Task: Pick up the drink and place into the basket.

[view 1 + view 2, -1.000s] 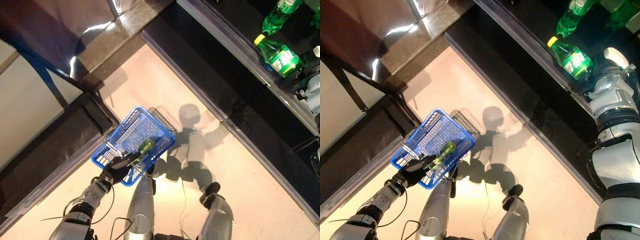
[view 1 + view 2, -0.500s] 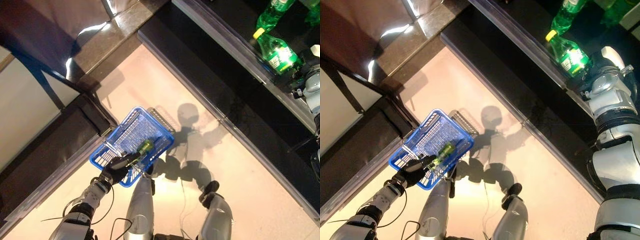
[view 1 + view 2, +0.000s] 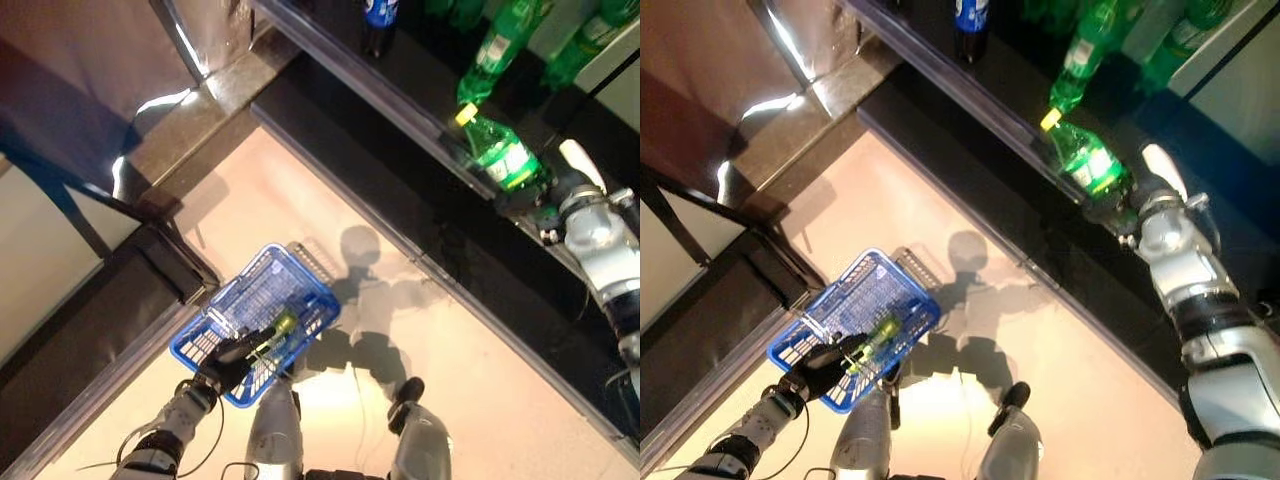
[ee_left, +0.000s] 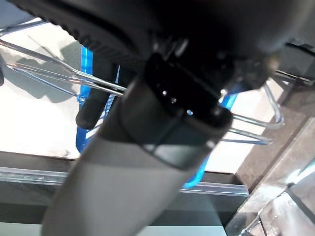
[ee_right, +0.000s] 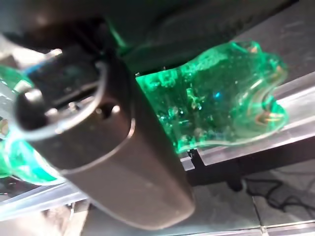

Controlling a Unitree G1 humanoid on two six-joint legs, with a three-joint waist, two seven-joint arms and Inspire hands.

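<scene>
The right hand (image 3: 1118, 212) is closed around the base of a green drink bottle (image 3: 1086, 160) with a yellow cap; the bottle lies tilted on the dark shelf (image 3: 1010, 95), cap pointing away from the hand. The right wrist view shows translucent green plastic (image 5: 216, 105) pressed against the hand. The right arm reaches up to the shelf. The left hand (image 3: 232, 358) grips the wire handle (image 4: 59, 73) of the blue basket (image 3: 262, 290), low over the floor (image 3: 480, 380). A second green bottle (image 3: 283, 327) lies inside the basket. More bottles (image 3: 497, 45) stand on the shelf behind.
</scene>
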